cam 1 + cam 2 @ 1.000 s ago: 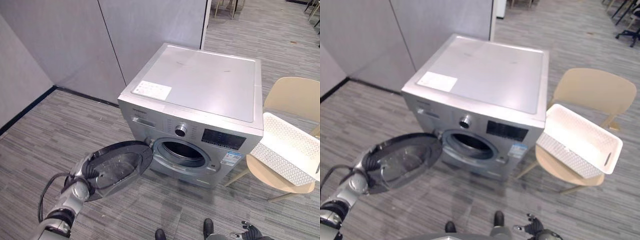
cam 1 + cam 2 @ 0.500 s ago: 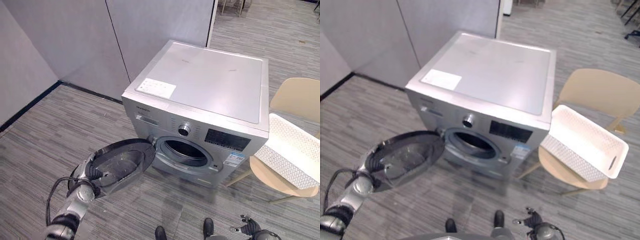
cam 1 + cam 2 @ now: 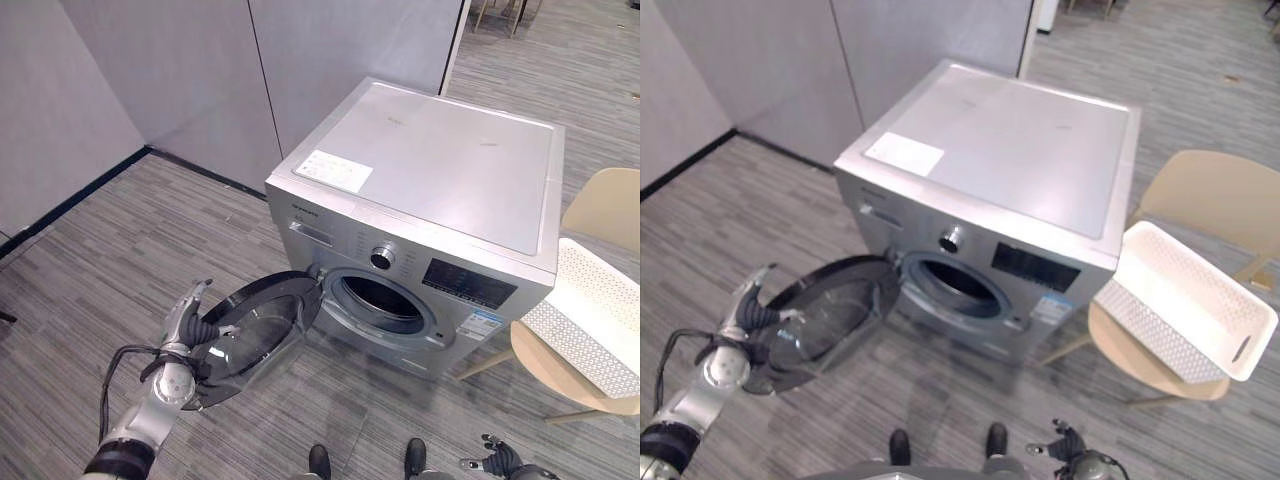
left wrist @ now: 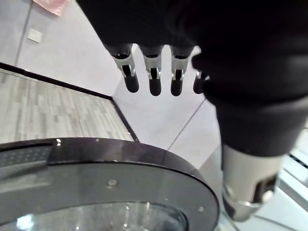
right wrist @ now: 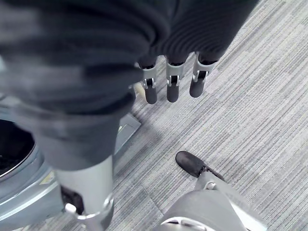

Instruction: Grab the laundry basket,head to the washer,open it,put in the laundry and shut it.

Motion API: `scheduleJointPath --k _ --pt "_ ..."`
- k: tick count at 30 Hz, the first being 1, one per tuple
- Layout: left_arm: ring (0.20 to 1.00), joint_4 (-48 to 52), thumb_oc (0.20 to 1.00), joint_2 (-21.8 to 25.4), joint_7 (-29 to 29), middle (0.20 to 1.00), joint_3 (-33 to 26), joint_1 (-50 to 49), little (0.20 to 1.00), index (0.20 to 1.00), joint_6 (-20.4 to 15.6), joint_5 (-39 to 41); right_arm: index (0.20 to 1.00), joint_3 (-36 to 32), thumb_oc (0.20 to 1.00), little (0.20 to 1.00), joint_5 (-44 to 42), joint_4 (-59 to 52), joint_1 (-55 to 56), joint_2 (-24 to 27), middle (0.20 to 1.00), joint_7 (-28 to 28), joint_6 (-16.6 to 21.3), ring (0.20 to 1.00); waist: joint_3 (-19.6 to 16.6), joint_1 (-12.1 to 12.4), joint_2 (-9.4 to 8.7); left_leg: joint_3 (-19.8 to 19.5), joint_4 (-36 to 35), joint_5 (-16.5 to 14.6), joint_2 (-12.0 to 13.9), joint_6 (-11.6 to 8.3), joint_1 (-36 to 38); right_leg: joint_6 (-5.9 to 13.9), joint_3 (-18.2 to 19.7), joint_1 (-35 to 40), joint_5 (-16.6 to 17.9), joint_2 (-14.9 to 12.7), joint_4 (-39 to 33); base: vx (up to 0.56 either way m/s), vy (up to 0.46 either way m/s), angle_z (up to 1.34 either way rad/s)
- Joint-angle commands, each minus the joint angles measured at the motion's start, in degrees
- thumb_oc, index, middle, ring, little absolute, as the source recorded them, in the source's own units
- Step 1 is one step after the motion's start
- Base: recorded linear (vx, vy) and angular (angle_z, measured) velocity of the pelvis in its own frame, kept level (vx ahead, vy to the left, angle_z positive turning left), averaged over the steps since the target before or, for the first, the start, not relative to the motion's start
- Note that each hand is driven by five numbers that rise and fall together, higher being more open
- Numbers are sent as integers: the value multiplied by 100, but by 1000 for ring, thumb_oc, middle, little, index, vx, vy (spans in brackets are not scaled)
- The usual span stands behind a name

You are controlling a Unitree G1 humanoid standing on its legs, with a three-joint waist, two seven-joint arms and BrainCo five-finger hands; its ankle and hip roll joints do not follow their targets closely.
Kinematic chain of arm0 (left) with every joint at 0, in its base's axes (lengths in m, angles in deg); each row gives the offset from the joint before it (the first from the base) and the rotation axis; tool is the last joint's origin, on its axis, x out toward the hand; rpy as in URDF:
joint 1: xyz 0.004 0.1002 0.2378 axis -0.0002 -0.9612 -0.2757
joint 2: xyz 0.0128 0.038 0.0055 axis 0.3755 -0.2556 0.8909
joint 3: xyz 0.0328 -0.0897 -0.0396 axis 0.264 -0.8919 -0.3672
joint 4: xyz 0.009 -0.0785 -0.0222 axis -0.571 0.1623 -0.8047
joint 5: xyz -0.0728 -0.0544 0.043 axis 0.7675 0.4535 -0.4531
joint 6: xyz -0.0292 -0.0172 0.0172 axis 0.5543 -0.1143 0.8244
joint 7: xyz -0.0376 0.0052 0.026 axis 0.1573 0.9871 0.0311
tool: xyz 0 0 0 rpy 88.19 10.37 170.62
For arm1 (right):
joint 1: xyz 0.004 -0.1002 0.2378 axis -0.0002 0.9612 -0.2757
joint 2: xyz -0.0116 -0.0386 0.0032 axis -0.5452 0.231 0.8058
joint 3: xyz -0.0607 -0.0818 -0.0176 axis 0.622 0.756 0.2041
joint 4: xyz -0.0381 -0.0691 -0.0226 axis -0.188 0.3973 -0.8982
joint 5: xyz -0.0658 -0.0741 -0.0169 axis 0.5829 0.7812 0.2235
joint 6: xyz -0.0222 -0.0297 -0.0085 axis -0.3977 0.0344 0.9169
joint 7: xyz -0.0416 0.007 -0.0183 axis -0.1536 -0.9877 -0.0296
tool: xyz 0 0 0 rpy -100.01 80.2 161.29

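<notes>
Soft, even indoor light falls from overhead, bright everywhere, with no hard-edged shadows. The washer (image 3: 440, 160) lid carries a broad pale sheen, strongest toward 12 o'clock in my right eye view. The open door (image 3: 262, 325) glass throws small white glints, and in my left wrist view its dark rim catches a pinpoint of glare. A faint shadow lies on the floor (image 3: 330, 400) at the washer's foot, toward 6 o'clock. The cover of my left hand (image 3: 190, 322) reads almost black — underexposed against the pale wall (image 4: 72, 53) beyond my fingers (image 4: 155, 86). Wall seams bow slightly near the edges of both eye views.
</notes>
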Motion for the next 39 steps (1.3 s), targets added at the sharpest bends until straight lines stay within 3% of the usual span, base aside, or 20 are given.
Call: scheduleJointPath --k 1,6,9,12,13,15,16,20,26,29,31,33,36,39 --pt "1000 -601 1000 51 208 1000 -24 659 1000 1000 -10 -99 1000 241 1000 1000 198 -61 -171 163 1000 -15 69 1000 65 -108 -114 -111 -1 -346 88 -211 -27 341 55 203 -636 -119 184 0 0 0" --pt "1000 -2126 1000 -25 -35 1000 579 1333 1000 1000 21 223 1000 444 1000 1000 194 20 -358 323 1000 -39 67 1000 223 -242 -213 -49 -1 -249 152 -194 -348 339 203 -235 -557 -44 245 -92 29 -11" --pt "1000 -2257 1000 -125 -102 1000 809 1502 1000 1000 19 234 1000 489 1000 1000 158 52 -441 332 1000 -68 65 1000 251 -270 -281 -29 -1 -208 201 -199 -467 327 236 -361 -546 -18 279 -51 -21 -9" --pt "1000 -1718 1000 -704 -195 1000 899 1300 1000 1000 -58 608 1000 473 1000 1000 75 110 -516 240 1000 -128 53 1000 284 -265 -331 -18 -1 -165 238 -218 -513 283 276 -411 -555 -2 302 -33 -54 -2" --pt "1000 -1713 1000 -706 -195 1000 898 1295 1000 1000 -55 608 1000 474 1000 1000 75 110 -513 242 1000 -128 53 1000 284 -264 -329 -17 -1 -166 239 -218 -510 283 277 -408 -556 -1 301 2 -73 0" --pt "1000 -577 1000 -1411 -455 1000 879 549 1000 1000 -134 1295 1000 400 1000 1000 68 47 -505 157 1000 -169 14 1000 353 -199 -288 -10 -1 -124 277 -248 -447 203 268 -346 -624 38 302 -14 -141 -2" --pt "1000 -277 1000 -1533 -532 1000 917 375 1000 1000 -161 1459 1000 389 1000 1000 71 13 -511 138 1000 -187 6 1000 379 -178 -265 -19 -1 -109 291 -256 -437 182 255 -330 -641 54 300 -33 -147 1" --pt "1000 643 1000 -1802 -830 1000 1289 157 1000 1000 -210 1834 1000 459 1000 1000 99 -192 -601 71 1000 -258 8 1000 585 -140 -192 -70 -1 35 414 -323 -533 92 229 -342 -698 162 285 -83 -135 8" --pt "1000 913 1000 -2144 -800 1000 1923 762 1000 1000 -224 1951 1000 682 1000 1000 42 -543 -700 53 1000 -393 71 1000 729 -234 -151 -22 -1 243 646 -450 -699 -2 268 -434 -759 374 176 -87 -159 -1" --pt "1000 516 1000 -2431 -410 1000 2231 1733 1000 1000 -230 1742 1000 777 1000 1000 -15 -614 -643 167 1000 -439 125 1000 714 -483 -87 144 -1 297 776 -533 -663 -28 309 -441 -787 472 167 -14 -93 -12" --pt "1000 510 1000 -2434 -409 1000 2231 1741 1000 1000 -233 1741 1000 774 1000 1000 -15 -614 -647 168 1000 -439 125 1000 702 -482 -83 143 -1 310 778 -532 -688 -31 309 -464 -774 473 165 6 -17 -28" --pt "1000 -1396 1000 -2132 239 1000 2210 3162 1000 1000 29 951 1000 813 1000 1000 -36 -383 -663 466 1000 -402 178 1000 612 -838 83 447 -1 315 872 -601 -572 2 505 -584 -743 513 258 3 37 -24" --pt "1000 -1922 1000 -1968 247 1000 2243 3404 1000 1000 64 696 1000 755 1000 1000 -31 -286 -593 642 1000 -361 231 1000 555 -961 152 570 -1 287 887 -615 -487 8 552 -628 -747 512 321 20 50 -71" --pt "1000 -1696 1000 -1960 188 1000 2143 3118 1000 1000 -3 751 1000 622 1000 1000 -83 -210 -444 633 1000 -350 240 1000 541 -964 179 593 -1 258 874 -615 -389 7 540 -556 -766 490 322 31 15 -9"
